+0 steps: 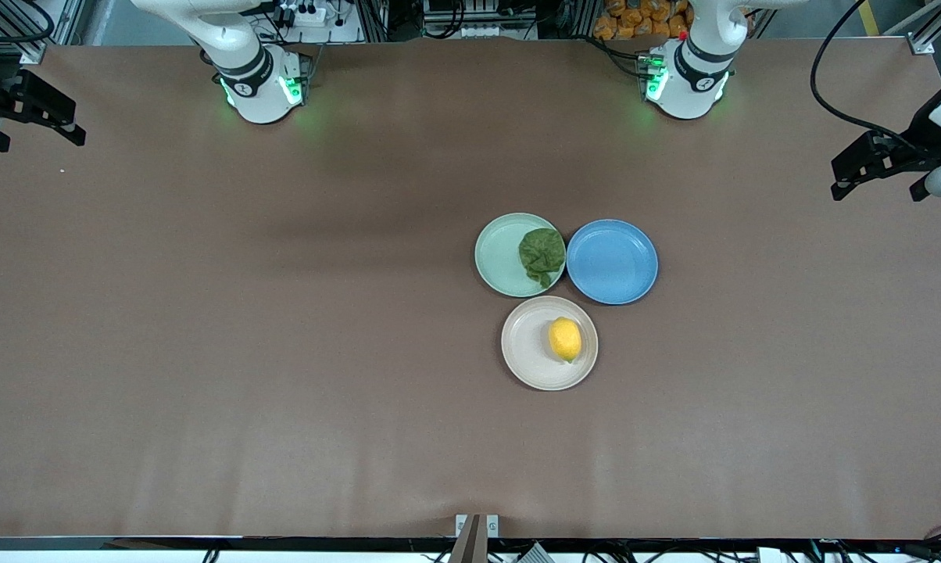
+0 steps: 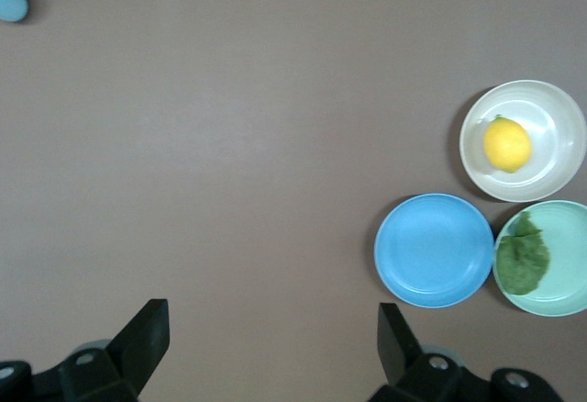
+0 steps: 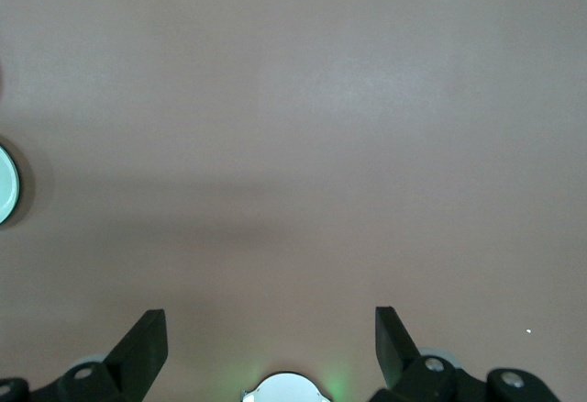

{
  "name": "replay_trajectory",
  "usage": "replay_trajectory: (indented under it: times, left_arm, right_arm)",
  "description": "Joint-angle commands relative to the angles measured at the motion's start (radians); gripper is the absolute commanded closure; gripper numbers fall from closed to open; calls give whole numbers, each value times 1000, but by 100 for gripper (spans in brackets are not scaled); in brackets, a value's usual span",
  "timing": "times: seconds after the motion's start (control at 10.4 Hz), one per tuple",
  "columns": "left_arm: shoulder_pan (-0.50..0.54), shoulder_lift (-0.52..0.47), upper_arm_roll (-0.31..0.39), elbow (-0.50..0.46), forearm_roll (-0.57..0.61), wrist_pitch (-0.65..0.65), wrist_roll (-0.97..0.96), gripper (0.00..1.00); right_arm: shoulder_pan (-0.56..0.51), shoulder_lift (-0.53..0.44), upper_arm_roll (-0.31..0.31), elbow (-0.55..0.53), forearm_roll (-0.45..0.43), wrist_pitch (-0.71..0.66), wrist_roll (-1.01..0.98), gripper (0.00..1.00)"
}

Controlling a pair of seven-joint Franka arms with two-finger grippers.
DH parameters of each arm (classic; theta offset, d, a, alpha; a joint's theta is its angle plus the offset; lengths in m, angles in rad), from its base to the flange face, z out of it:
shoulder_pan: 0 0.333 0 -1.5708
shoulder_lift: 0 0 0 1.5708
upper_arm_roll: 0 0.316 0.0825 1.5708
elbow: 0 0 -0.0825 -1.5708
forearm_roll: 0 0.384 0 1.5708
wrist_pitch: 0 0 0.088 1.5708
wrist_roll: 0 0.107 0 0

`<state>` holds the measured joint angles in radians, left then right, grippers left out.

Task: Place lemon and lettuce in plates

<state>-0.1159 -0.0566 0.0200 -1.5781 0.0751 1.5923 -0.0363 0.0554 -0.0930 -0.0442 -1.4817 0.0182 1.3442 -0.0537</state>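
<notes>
While both end effectors gape wide, crinkled lettuce point(image 1: 542, 255) and oval lemon point(image 1: 565, 339) fill round plates point(image 1: 499, 254).

Three plates on a big brown counter point(image 1: 283, 352)

The mint green plate point(image 1: 498, 254) and the blue plate point(image 1: 613, 262) sit side by side, touching. The cream plate point(image 1: 529, 344) sits just beside both, nearer the front camera. All three are well apart from the left gripper point(image 1: 877, 168) and the right gripper point(image 1: 29, 117).
</notes>
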Motion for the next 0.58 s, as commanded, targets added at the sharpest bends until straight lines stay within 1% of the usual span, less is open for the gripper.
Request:
replay_trajectory:
  times: [0.0,0.1,0.48]
  left_arm:
    - [-1,-2,-9,32,20,-44,22,0]
    - [2,-2,-12,33,15,-48,27,0]
    - [7,-5,-8,33,-70,-61,26,0]
  right_arm:
    - [-22,6,9,21,14,-33,-14,0]
    - [-22,4,7,20,14,-36,-15,0]
    - [-22,-2,15,18,11,-54,-15,0]
